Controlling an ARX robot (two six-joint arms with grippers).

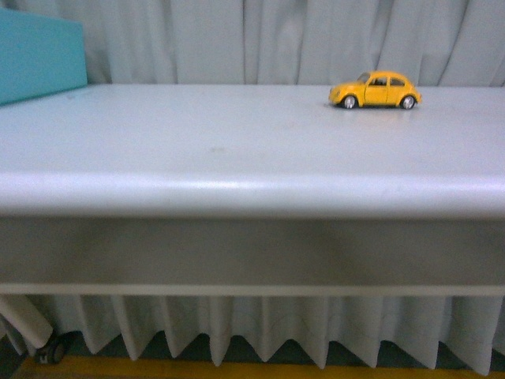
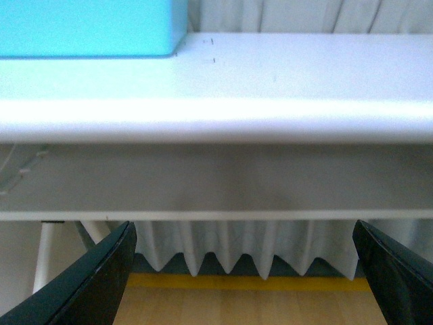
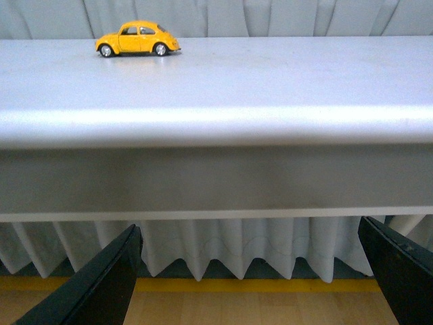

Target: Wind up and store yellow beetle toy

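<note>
Left fingers (image 2: 95, 284): spread wide apart, released, nothing between them. Right fingers (image 3: 101, 284): likewise released and gripping nothing. Both pairs are dark, smooth and wedge-shaped. They hang below the front edge of the bench (image 1: 197, 142) and are cut off by the frame, so only their tips show.

Yellow beetle toy (image 1: 375, 91): a glossy yellow car with a rounded, humped roof, dark windows and small black wheels with silver hubs. It stands upright on all its wheels at about 1 o'clock on the bench top in the front view, near the far edge and well apart from both pairs of fingers. It is side-on, nose toward 9 o'clock. In the right wrist view the toy (image 3: 137, 38) also shows one flank only; the far side is hidden and fine detail is too small to make out.

Bench: pale grey, matte top with a rounded, softly shining front lip. A teal box (image 1: 39, 55) with flat faces sits at about 10 o'clock, cropped by the frame. A folded grey curtain (image 1: 276, 39) hangs behind the bench and shows beneath it.
</note>
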